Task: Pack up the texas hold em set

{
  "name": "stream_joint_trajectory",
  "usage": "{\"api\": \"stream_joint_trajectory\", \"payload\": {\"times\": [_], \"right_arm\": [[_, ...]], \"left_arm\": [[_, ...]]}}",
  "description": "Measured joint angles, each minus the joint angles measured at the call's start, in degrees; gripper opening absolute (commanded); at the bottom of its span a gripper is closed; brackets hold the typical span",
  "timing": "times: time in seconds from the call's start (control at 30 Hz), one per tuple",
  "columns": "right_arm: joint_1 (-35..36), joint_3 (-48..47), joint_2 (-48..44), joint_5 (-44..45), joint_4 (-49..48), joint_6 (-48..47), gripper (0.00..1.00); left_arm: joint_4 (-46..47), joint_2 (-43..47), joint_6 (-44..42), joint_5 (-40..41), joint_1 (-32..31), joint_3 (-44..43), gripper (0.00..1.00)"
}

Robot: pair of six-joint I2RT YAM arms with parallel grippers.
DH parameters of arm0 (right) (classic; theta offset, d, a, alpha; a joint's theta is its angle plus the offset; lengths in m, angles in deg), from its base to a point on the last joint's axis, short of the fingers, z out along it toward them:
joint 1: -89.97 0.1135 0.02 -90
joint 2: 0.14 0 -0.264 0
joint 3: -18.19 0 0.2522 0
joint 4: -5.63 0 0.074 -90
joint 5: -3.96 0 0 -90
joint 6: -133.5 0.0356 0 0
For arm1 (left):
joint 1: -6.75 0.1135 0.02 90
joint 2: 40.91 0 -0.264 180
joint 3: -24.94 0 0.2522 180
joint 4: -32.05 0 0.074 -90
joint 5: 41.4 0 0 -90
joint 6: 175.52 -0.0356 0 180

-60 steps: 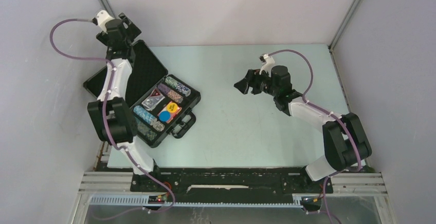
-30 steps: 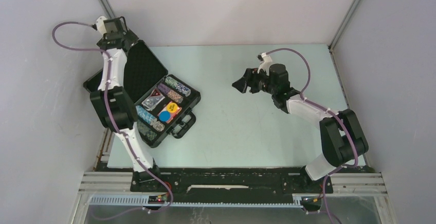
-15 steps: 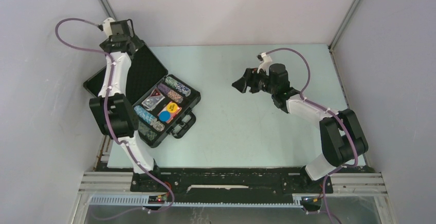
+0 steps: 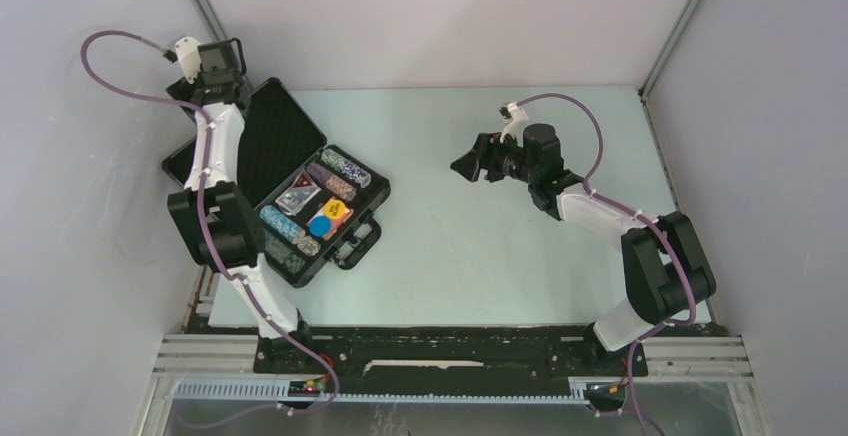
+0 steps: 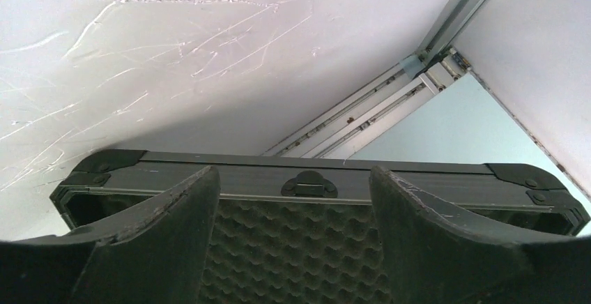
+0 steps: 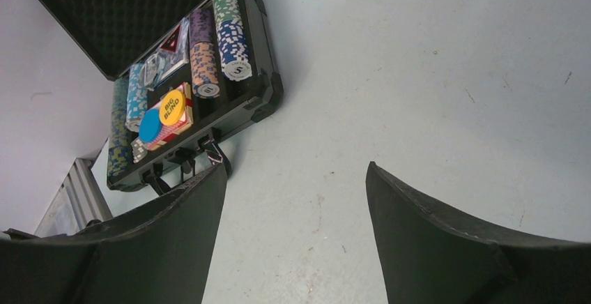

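The case lay open at the table's far left, chips loaded, with the left gripper wide open and empty at the rim of the lid (right gripper likewise open, empty, mid-table); a glancing push might skid the case rather than shut it.

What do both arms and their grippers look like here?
The left arm and right arm share white links, bulky black joints and a looping purple cable. The left gripper and right gripper have two broad, curved black fingers.
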Motion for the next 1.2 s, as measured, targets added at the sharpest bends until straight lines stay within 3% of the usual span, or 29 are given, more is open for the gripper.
{"api": "stream_joint_trajectory", "payload": {"times": [0.13,0.33,0.47,0.63,0.73,0.97,1.2], "right_arm": [[-0.07,0.0,0.02,-0.31,0.0,0.13,0.82],[-0.11,0.0,0.15,-0.42,-0.02,0.2,0.82],[-0.17,0.0,0.31,-0.57,-0.02,0.48,0.82],[-0.39,0.0,0.33,-0.74,-0.04,0.79,0.82],[-0.52,0.0,0.35,-0.81,-0.02,0.96,0.82],[-0.55,0.0,0.57,-1.25,-0.07,1.27,0.82],[-0.55,0.0,0.61,-1.64,-0.11,1.62,0.81]], "left_arm": [[-0.79,-1.75,0.96,-0.74,0.59,-1.2,0.78],[-5.86,-8.59,1.95,-3.43,1.38,-9.86,0.71],[-8.5,-9.42,2.8,-4.83,1.42,-10.71,0.56],[-9.57,-9.31,4.79,-5.51,1.42,-10.6,0.5],[-9.16,-8.39,6.25,-4.85,1.57,-9.18,0.45],[-5.95,-3.87,7.85,-5.03,1.73,-3.21,0.23],[-3.41,2.54,9.53,-7.69,0.96,2.93,0.22]]}}
